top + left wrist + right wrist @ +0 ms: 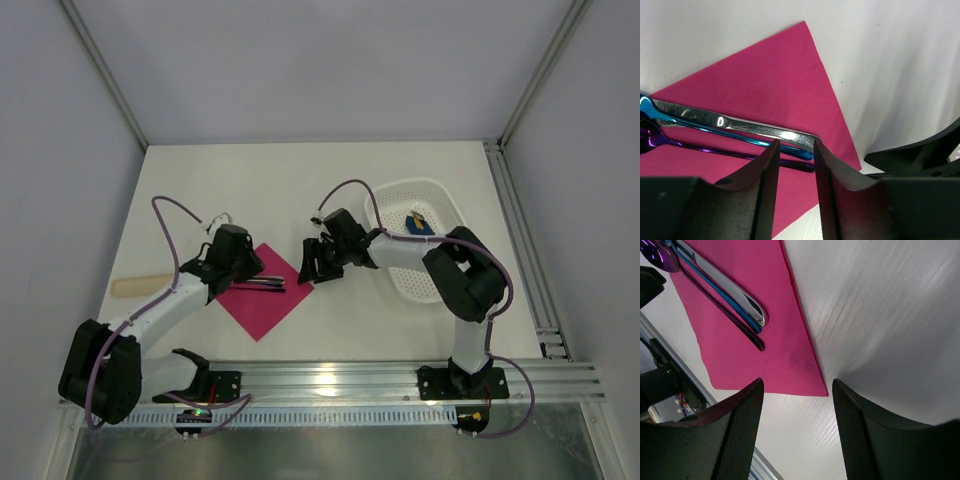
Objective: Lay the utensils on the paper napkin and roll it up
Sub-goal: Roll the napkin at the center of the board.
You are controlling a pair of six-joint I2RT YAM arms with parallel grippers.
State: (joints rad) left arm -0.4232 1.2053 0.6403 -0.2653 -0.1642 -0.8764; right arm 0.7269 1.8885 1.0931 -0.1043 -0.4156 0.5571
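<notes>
The magenta paper napkin lies as a diamond on the white table between my two arms. Three slim glossy utensils rest side by side across it: one silvery, one blue, one dark purple. A purple spoon head shows at their far end. My left gripper is open over the napkin, its fingertips on either side of the handle ends without pinching them. My right gripper is open and empty at the napkin's right corner, with the corner between its fingertips and the utensils beyond it.
A white perforated basket stands to the right, holding a blue item. A pale beige flat stick lies at the table's left. An aluminium rail runs along the near edge. My right gripper hovers close to my left gripper.
</notes>
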